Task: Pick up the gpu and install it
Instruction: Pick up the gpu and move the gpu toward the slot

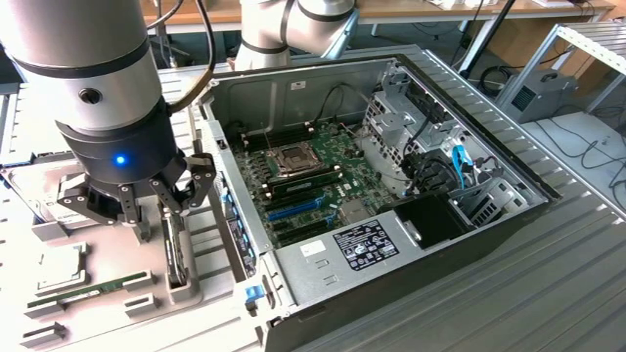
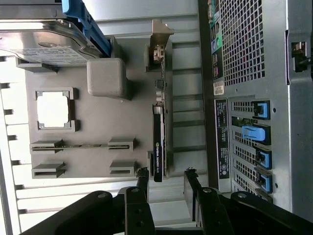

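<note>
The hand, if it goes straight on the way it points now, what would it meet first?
Most likely the gpu, standing on edge in the grey tray under the open hand; the gap is unclear.

I have the arm reaching straight down, the wrist vertical with its blue light lit. The gripper points downward, jaws part open, black fingers parallel and gripping nothing.

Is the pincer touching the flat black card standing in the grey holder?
Apart. Wrist view: the flat black card sits between the open pincer fingers, grey showing on both sides.
</note>
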### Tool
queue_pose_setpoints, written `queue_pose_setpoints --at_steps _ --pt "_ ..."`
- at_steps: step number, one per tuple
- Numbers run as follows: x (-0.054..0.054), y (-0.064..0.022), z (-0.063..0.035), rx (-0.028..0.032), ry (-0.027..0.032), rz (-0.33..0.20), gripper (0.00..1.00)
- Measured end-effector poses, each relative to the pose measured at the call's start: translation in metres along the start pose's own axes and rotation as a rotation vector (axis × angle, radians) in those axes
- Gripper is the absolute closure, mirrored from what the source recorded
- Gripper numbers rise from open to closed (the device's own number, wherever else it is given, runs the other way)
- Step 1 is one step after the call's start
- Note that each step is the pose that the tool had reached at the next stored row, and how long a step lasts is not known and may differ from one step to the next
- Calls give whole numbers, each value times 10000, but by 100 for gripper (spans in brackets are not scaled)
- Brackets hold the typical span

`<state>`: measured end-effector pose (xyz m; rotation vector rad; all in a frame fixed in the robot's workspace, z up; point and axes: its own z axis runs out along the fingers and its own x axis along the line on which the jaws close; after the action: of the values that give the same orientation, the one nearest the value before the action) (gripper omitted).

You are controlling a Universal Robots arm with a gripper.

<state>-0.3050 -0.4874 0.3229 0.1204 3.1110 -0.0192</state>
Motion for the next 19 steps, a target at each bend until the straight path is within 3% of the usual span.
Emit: queue_pose_setpoints --at_steps 19 --pt "19 -1 46 0 1 0 58"
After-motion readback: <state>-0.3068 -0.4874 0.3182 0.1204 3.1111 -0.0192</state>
